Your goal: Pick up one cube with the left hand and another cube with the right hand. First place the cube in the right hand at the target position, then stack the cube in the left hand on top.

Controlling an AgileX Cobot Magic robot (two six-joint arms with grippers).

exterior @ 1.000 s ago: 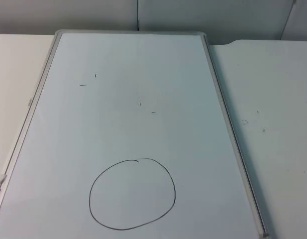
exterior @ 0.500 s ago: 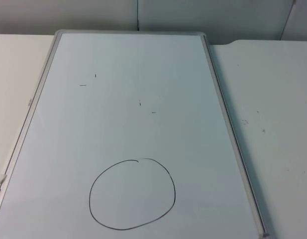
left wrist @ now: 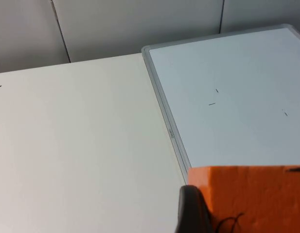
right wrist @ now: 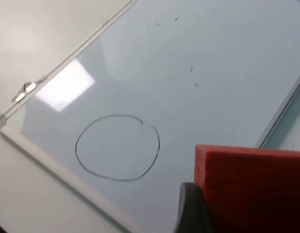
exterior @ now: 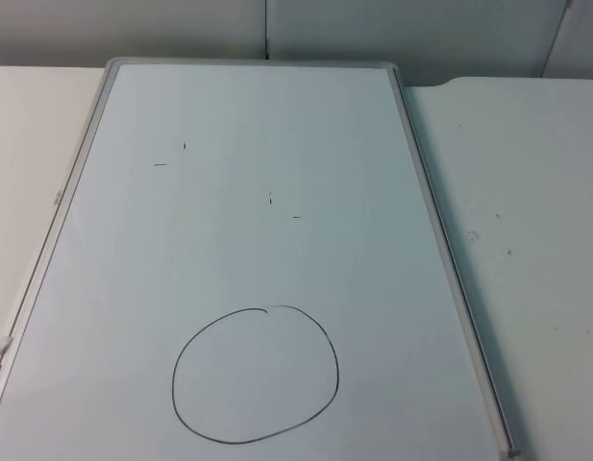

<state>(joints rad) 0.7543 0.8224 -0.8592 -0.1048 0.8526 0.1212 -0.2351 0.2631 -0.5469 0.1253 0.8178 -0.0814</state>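
Observation:
A black hand-drawn circle [exterior: 256, 375] marks the near part of the whiteboard [exterior: 277, 125] in the top view. In the left wrist view an orange cube [left wrist: 252, 194] sits against my left gripper's [left wrist: 242, 224] black fingertip [left wrist: 191, 213], held outside the top view. My right gripper [right wrist: 247, 218] is shut on a red cube [right wrist: 252, 184], its fingertip [right wrist: 191, 211] pressed on the cube's side. That cube hangs outside the top view, too.
The whiteboard has a grey frame [exterior: 440, 250] and a few small pen marks [exterior: 270, 199]. White table top [exterior: 536, 211] lies on both sides of it. A grey partition wall [exterior: 277, 29] stands behind.

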